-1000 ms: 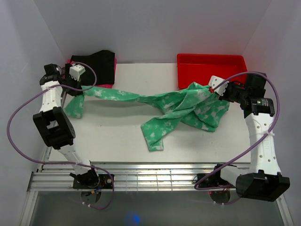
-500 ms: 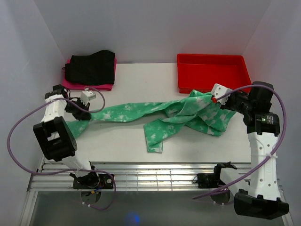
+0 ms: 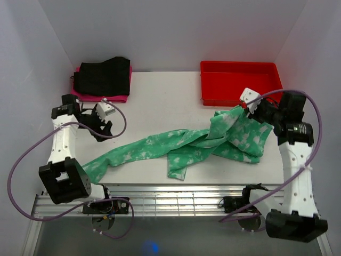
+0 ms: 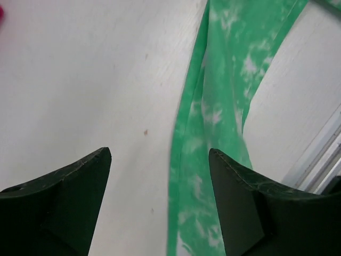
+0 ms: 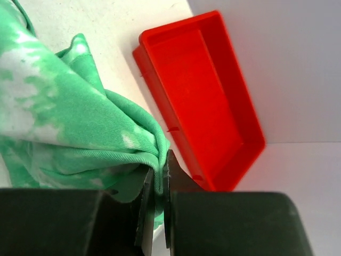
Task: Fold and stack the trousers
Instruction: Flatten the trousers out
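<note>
Trousers (image 3: 186, 144) lie just ahead of the wide, empty left pincer (image 4: 160, 154), their length running toward the right pincer (image 5: 157, 172), which clamps the far end.

Trousers (image 3: 213, 140): green w/ white tie-dye blotches, unfolded, crumpled. One leg runs flat diag. to front-left edge of surface (image 3: 160, 106); other bunched mid; right end lifted, pinched in right claw (image 3: 246, 108)
</note>
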